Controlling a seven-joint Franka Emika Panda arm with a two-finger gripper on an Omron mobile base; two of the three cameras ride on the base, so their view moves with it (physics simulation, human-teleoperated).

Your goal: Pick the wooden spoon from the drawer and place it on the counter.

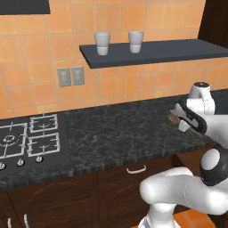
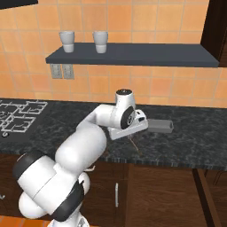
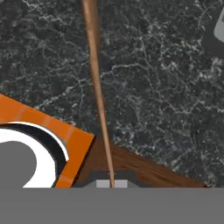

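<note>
claw [image 3: 112, 183] clamps wooden spoon [image 3: 97, 83] above veined black counter [image 3: 166, 87], orange-tiled wall behind.

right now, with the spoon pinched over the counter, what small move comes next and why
Probably lower the tool a little, then open it. It is shut on the thin tan wooden spoon, whose handle runs out over the black grey-veined stone counter. In the left base view the spoon seems to hang above the stone, so letting go now might drop it.
</note>
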